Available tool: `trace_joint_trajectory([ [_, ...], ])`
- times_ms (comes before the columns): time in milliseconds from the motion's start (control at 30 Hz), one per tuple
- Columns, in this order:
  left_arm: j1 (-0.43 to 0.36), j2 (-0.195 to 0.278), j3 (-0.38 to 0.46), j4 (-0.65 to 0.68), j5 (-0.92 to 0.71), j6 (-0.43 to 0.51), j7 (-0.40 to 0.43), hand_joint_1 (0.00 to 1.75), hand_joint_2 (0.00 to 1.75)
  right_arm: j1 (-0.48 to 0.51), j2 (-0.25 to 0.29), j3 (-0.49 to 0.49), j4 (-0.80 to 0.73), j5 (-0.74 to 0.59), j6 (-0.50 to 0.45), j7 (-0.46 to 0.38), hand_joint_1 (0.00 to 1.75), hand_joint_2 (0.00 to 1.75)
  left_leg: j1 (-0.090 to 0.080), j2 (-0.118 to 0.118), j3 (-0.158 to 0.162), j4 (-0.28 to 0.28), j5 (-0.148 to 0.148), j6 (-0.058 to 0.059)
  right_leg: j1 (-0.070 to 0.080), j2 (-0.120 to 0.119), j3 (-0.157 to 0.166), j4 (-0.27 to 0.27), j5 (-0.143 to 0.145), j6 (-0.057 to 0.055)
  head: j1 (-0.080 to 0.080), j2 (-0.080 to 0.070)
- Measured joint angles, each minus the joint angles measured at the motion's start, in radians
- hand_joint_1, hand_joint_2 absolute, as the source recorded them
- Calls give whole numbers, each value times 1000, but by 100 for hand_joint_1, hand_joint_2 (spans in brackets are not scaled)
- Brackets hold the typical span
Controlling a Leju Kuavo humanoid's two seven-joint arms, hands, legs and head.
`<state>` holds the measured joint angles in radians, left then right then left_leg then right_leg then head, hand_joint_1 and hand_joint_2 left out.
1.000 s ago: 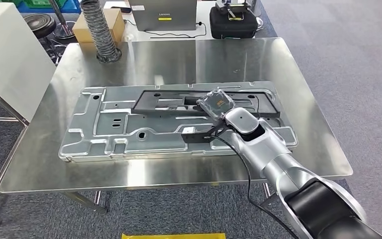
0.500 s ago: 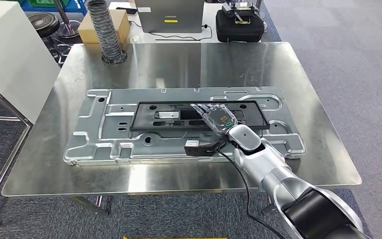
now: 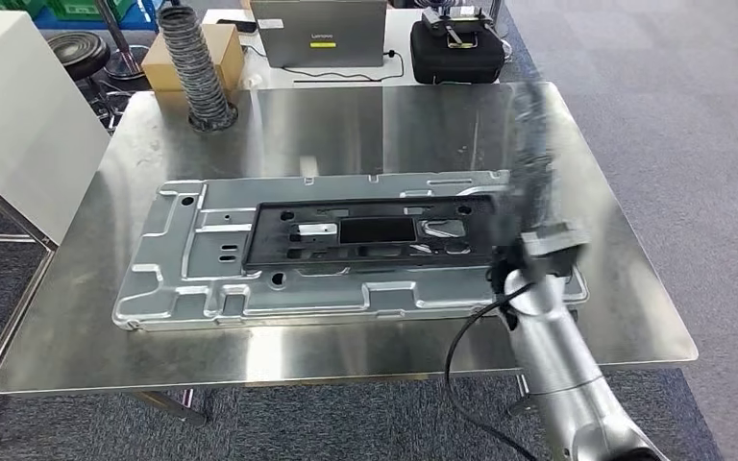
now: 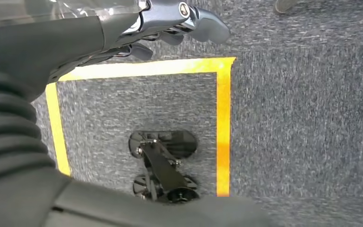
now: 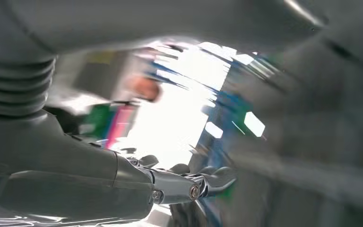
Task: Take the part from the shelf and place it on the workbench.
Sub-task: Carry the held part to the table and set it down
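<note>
The part, a long black rectangular frame [image 3: 375,230], lies flat on a large silver stamped panel [image 3: 192,288] on the steel workbench [image 3: 346,115]. My right hand [image 3: 530,168] is a blurred streak raised above the panel's right end, clear of the black frame. In the right wrist view that hand [image 5: 184,182] has its fingers extended with nothing in them, against a smeared background. My left hand [image 4: 170,23] hangs over grey carpet, fingers loosely apart and holding nothing.
At the workbench's far edge stand a ribbed grey hose [image 3: 197,67], a cardboard box [image 3: 226,48], a laptop [image 3: 319,31] and a black case [image 3: 456,53]. A white cabinet [image 3: 19,125] is at the left. Yellow floor tape [image 4: 222,118] marks the carpet below.
My right hand has come off the black frame and swung up and to the right, now blurred with motion. The frame stays on the silver panel. The camera has shifted slightly.
</note>
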<state>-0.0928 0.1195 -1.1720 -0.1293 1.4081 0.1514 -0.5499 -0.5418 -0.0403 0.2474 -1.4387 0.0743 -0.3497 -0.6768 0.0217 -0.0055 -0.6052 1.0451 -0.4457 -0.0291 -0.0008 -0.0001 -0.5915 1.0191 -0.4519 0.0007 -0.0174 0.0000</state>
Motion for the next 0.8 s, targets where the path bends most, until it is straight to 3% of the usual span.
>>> trace_joint_trajectory([
  [100,7,-1,0,0,24,-16,-15,0,0,65,-8,-145,-229,-191,1,-6,0,0,-3,-1,3,-11,-4,22,-1,-1,-1,2,-4,14,2,0],
  [167,8,-3,0,0,37,-26,-30,0,0,115,-8,-263,-336,-221,-65,-7,0,0,-1,-2,6,-17,-2,37,-4,0,-15,41,-33,26,3,0],
  [267,11,-6,0,0,51,-35,-42,0,0,221,-8,-458,-423,-198,-144,-8,0,0,-2,-2,7,-18,0,48,-6,0,-100,222,-125,38,6,0],
  [300,13,-7,0,0,55,-37,-43,0,0,265,-8,-514,-434,-181,-154,-9,0,0,-3,-2,6,-18,1,49,-7,0,-123,267,-140,39,6,0],
  [333,14,-8,0,0,59,-39,-44,0,0,309,-7,-570,-441,-157,-161,-9,0,0,-4,-2,6,-18,1,49,-7,0,-128,278,-137,38,6,0],
  [367,16,-9,0,0,61,-41,-45,0,0,347,-6,-619,-443,-134,-165,-9,0,0,-5,-3,6,-18,1,49,-7,0,-112,247,-115,35,7,0],
  [433,16,-13,-1,0,65,-44,-45,0,0,408,-4,-697,-444,-89,-179,-9,0,0,-8,-2,6,-17,1,48,-4,-1,-40,109,-54,25,7,0],
  [500,14,-17,-2,0,71,-46,-45,0,0,469,0,-751,-442,-36,-218,-9,0,0,-12,-1,6,-17,3,43,2,-3,12,9,-18,16,6,0],
  [567,15,-20,-4,0,81,-49,-44,0,0,540,7,-792,-420,24,-277,-9,0,0,-12,-1,6,-19,7,34,8,-4,19,-6,-8,10,6,0],
  [633,18,-22,-6,1,93,-52,-43,0,0,593,19,-822,-373,80,-316,-9,0,0,-12,0,5,-13,-1,23,3,-5,17,-17,5,-2,6,0],
  [700,19,-25,-9,1,102,-55,-43,0,0,628,37,-845,-310,125,-323,-9,0,0,-13,0,-14,46,-59,15,-3,-7,9,-28,22,-15,4,0],
  [767,19,-27,-13,1,109,-56,-43,0,0,655,54,-866,-240,159,-324,-9,0,0,-12,0,-47,163,-148,12,-2,-8,-7,-28,36,-20,3,0],
  [800,20,-28,-16,1,114,-56,-43,0,0,663,61,-877,-205,175,-325,-9,0,0,-11,0,-56,213,-177,10,-2,-7,-18,-27,43,-19,3,0],
])
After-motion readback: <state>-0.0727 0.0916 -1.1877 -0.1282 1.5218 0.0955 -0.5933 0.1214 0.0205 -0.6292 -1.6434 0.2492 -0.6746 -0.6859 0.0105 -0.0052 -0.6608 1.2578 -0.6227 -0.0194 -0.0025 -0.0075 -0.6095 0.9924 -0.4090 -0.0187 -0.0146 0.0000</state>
